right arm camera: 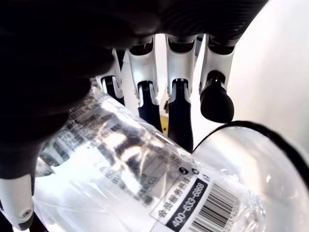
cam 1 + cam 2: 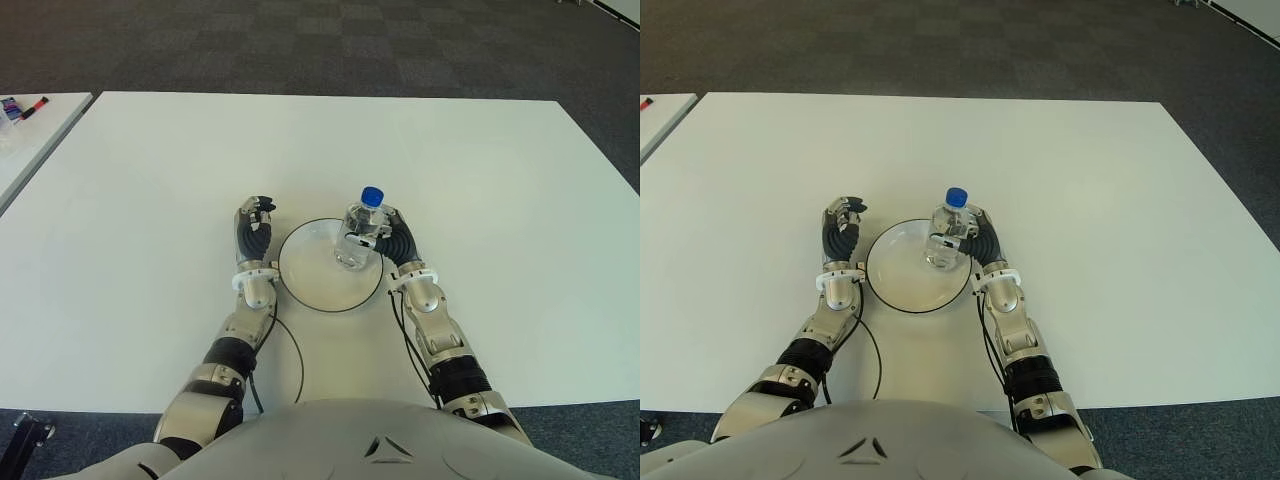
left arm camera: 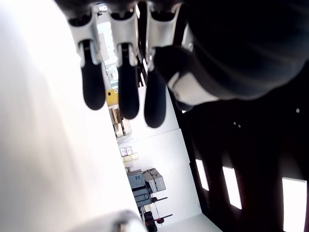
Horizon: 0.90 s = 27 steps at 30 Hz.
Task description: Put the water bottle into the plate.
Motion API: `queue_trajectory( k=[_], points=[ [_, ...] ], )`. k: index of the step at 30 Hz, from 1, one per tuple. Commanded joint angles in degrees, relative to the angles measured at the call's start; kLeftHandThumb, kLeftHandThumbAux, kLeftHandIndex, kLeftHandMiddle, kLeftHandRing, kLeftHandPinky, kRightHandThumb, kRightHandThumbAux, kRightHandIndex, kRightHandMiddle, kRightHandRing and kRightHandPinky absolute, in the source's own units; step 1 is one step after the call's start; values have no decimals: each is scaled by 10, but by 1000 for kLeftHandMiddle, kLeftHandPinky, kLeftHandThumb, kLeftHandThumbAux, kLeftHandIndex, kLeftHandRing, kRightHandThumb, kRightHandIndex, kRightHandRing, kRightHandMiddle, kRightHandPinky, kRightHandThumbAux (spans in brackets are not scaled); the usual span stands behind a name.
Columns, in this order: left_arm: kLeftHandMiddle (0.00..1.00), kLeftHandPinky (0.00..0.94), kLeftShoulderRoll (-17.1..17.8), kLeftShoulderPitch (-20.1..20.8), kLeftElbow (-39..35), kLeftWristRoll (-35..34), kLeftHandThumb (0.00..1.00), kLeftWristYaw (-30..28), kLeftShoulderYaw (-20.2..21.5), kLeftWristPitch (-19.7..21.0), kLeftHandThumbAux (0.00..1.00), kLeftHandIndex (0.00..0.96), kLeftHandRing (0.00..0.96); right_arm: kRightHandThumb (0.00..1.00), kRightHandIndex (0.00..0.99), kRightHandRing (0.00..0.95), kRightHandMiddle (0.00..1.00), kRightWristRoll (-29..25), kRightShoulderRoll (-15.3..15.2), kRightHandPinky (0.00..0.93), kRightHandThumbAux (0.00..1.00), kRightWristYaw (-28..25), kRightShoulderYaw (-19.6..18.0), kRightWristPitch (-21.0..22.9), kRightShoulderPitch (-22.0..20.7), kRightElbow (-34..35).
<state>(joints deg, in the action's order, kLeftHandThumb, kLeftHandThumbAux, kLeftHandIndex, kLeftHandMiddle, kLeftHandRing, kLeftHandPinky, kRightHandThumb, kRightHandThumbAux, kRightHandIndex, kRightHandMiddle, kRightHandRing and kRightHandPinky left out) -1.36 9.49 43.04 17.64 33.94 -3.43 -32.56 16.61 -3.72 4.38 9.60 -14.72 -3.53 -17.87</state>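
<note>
A clear water bottle point(image 2: 357, 238) with a blue cap point(image 2: 372, 195) stands upright over the right part of the round white plate point(image 2: 312, 278), which has a dark rim. My right hand point(image 2: 396, 240) is shut on the bottle from the right side. In the right wrist view its fingers point(image 1: 179, 96) wrap behind the labelled bottle point(image 1: 140, 183), with the plate's rim point(image 1: 270, 140) just below. Whether the bottle's base touches the plate I cannot tell. My left hand point(image 2: 254, 228) shows just left of the plate, fingers point(image 3: 120, 87) curled and holding nothing.
The white table point(image 2: 150, 180) stretches wide on all sides of the plate. A thin black cable point(image 2: 297, 360) loops near the front edge. A second table at the far left carries small red and blue items point(image 2: 22, 108). Dark carpet lies beyond.
</note>
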Motion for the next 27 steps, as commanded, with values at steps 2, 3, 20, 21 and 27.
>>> queue_trajectory(
  k=[2,3,20,21,27],
  points=[
    [464,423,-6,-3,5,6,837,3,-5,5,679,400,396,859,409,875,538,11,-5,854,673,3,11,0,-4,-30],
    [463,420,-6,-3,4,6,837,2,-5,6,679,401,394,859,409,874,538,11,-5,854,673,3,12,0,-6,-31],
    [454,410,-7,-4,7,0,837,-4,-4,1,678,411,373,860,412,873,541,15,-7,855,672,4,21,-25,-24,-61],
    [454,412,-7,-3,8,1,838,-2,-4,0,677,412,374,860,412,873,541,17,-7,855,672,5,23,-28,-25,-63],
    [455,421,-8,-2,11,4,838,3,-4,-2,677,411,381,860,412,873,541,16,-11,853,672,-3,29,-43,-30,-68]
  ],
)
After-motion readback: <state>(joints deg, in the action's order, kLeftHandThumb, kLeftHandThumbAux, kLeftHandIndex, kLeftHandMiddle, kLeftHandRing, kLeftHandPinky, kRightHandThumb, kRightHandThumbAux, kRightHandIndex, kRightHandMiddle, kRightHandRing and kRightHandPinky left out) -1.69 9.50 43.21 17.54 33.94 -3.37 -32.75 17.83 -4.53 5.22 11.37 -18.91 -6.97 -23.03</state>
